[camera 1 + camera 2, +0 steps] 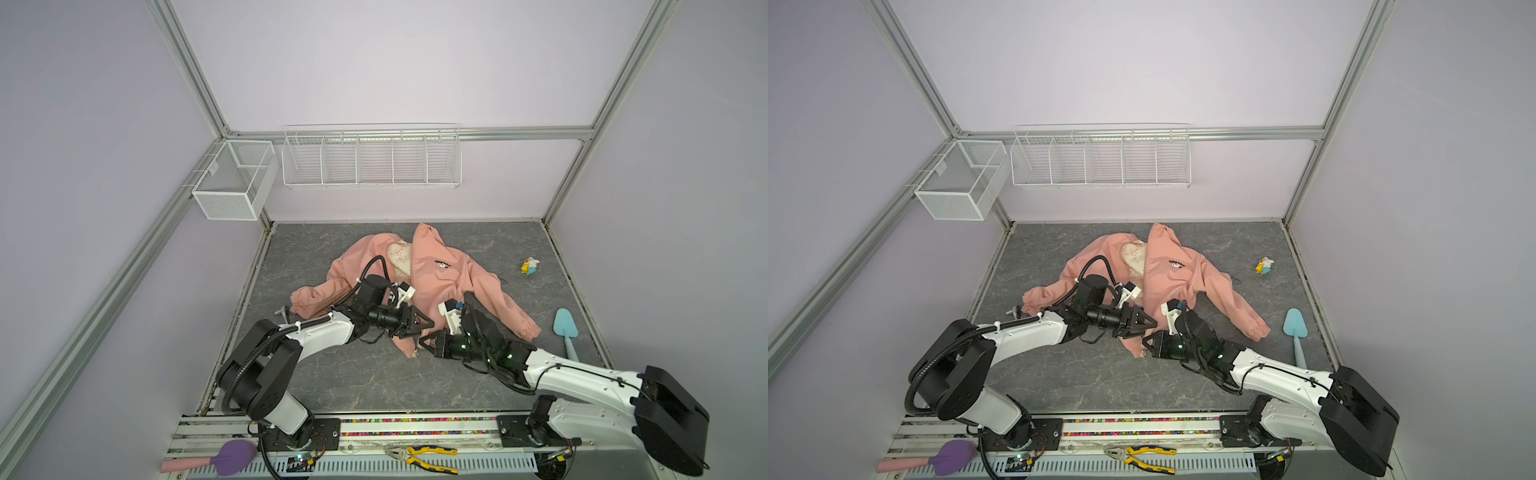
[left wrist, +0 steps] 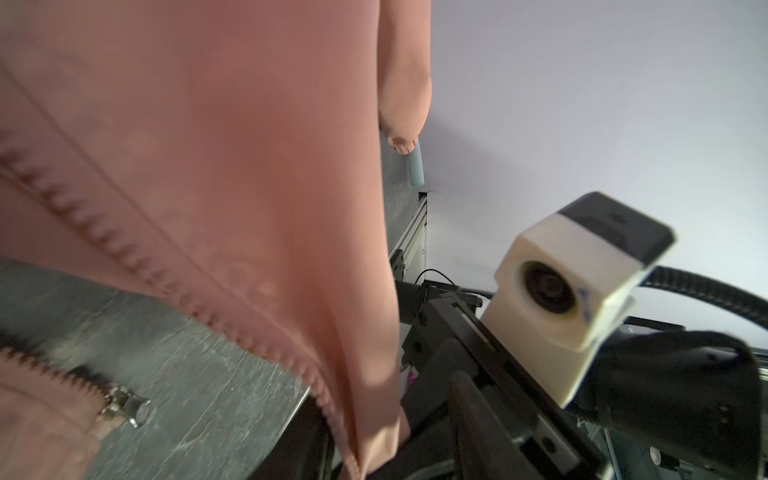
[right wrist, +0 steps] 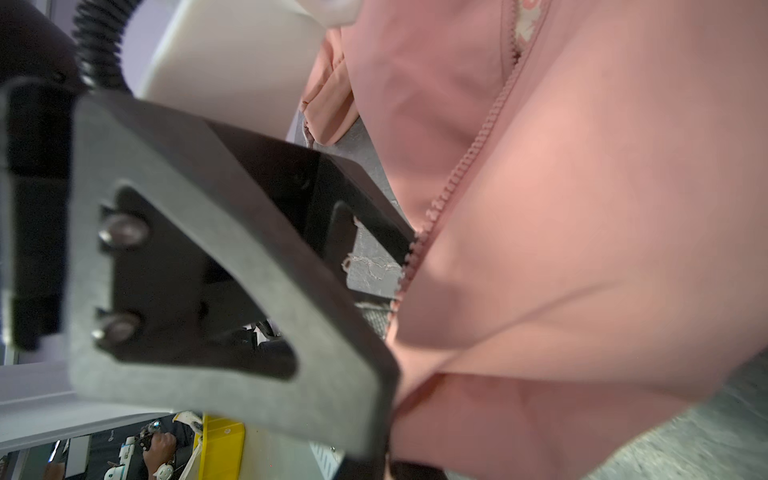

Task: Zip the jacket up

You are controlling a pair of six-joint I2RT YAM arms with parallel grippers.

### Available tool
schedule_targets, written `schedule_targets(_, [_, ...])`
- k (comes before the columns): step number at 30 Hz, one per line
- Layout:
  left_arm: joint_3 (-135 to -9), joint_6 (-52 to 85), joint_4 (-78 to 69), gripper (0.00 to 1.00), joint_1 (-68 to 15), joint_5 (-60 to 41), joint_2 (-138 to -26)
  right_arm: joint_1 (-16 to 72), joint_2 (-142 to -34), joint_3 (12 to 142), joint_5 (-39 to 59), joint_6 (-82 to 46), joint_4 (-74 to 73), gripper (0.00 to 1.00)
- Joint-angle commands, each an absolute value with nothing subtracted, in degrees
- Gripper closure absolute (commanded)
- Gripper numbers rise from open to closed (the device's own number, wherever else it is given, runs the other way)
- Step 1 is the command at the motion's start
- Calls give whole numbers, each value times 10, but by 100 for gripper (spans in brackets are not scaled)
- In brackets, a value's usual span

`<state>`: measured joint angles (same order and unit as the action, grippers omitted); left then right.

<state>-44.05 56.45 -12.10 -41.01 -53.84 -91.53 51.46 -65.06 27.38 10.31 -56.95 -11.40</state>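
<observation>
The salmon-pink jacket [image 1: 440,274] [image 1: 1175,274] lies open-fronted on the grey table, cream lining showing at the collar. Both grippers meet at its near hem. My right gripper [image 1: 422,343] [image 3: 386,465] is shut on the hem of the panel that carries the chest patch, next to its zipper teeth [image 3: 457,178]. My left gripper [image 1: 430,323] [image 2: 353,465] faces it with jaws apart, that same toothed edge running down between them. The metal zipper slider [image 2: 124,405] sits at the end of the other panel's teeth, resting on the table beside the left gripper.
A small colourful toy [image 1: 530,266] and a light-blue spatula [image 1: 566,332] lie on the table's right side. A small metal object [image 1: 284,311] lies by the left sleeve cuff. Wire baskets [image 1: 370,158] [image 1: 232,183] hang on the walls. Yellow-handled pliers [image 1: 424,457] lie on the front rail.
</observation>
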Motion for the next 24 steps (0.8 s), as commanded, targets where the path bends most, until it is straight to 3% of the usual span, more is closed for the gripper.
schedule_targets(1, [-454, 576, -158, 59, -422, -540, -940, 513, -624, 262, 86, -568, -93, 94])
schedule_targets(7, [-454, 593, -192, 66, -424, -542, -956, 512, -580, 247, 64, -566, -52, 93])
schedule_targets(11, [-454, 606, -213, 85, -425, -545, -958, 509, -567, 245, 65, -562, -43, 91])
schedule_targets(16, [-449, 616, -235, 100, -425, -547, -959, 507, -561, 247, 70, -563, -45, 85])
schedule_targets(24, [-447, 616, -239, 100, -425, -547, -958, 501, -550, 249, 71, -564, -44, 80])
